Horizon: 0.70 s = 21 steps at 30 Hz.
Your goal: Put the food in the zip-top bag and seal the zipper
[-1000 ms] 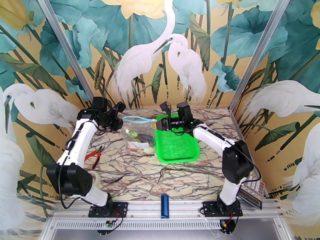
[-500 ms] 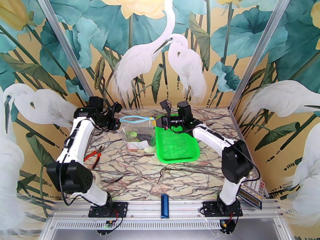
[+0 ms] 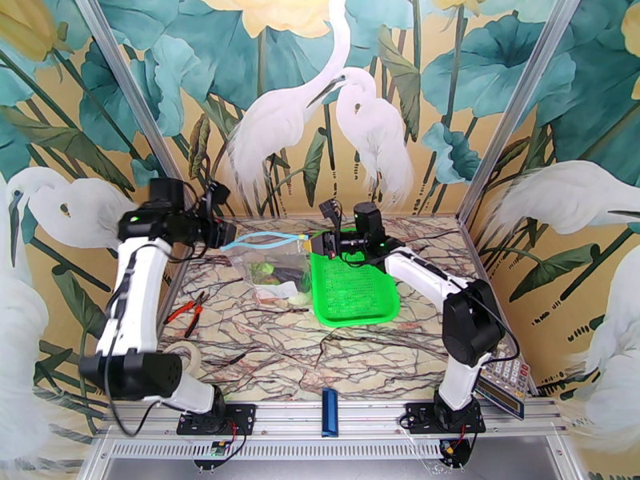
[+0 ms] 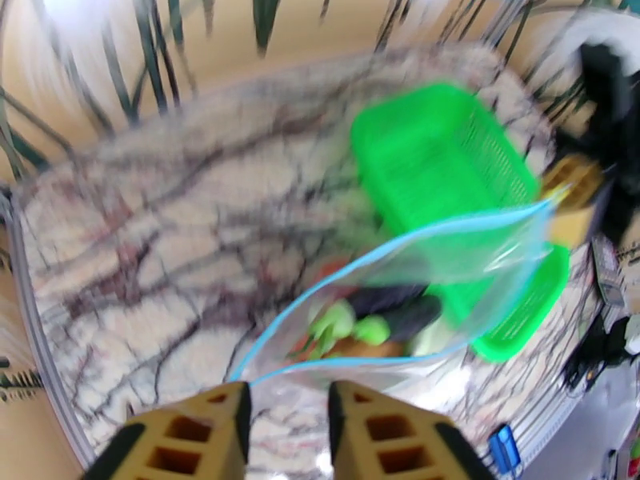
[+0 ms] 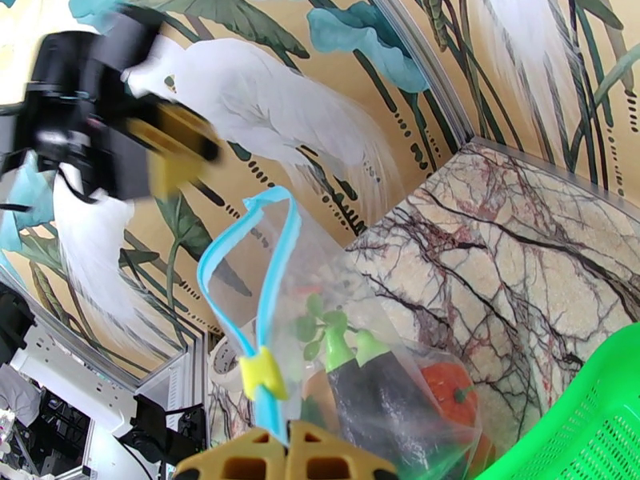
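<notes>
On the marble-pattern bench, the clear soft-plastic zip-top bag sits toward the far edge, just left of the bright green mesh basket. The small toy vegetables lie inside the bag's near part — its thin light-blue zipper strip runs along the far side. Red-handled pliers lie left of the bag, a pale tape roll nearer than them. A short dark-blue bar sits between the arm bases.
</notes>
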### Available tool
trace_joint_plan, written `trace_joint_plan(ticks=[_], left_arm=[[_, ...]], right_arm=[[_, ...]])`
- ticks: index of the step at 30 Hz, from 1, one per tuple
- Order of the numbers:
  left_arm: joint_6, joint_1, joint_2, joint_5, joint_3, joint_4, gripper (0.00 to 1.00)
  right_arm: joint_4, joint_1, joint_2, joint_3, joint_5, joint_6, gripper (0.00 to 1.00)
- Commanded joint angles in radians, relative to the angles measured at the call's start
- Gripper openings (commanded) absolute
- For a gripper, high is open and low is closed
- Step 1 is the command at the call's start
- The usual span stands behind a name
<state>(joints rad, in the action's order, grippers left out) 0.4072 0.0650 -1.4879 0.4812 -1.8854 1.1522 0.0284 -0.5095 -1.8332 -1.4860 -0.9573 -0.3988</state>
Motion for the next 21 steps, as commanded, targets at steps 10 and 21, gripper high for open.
trace_joint_plan(ticks=[10,21], left_arm=[[0.117,-0.284,-0.121,0.016,-0.131,-0.033,0.47],[0.171,-0.314,-0.274,0.117,-0.263,0.054,0.52]], right_arm=[[-0.192,-0.006,-0.047,-0.137,-0.031,0.099,0.0],[-0.28,-0.03,-0.09,-0.233,-0.027,0.136,0.0]])
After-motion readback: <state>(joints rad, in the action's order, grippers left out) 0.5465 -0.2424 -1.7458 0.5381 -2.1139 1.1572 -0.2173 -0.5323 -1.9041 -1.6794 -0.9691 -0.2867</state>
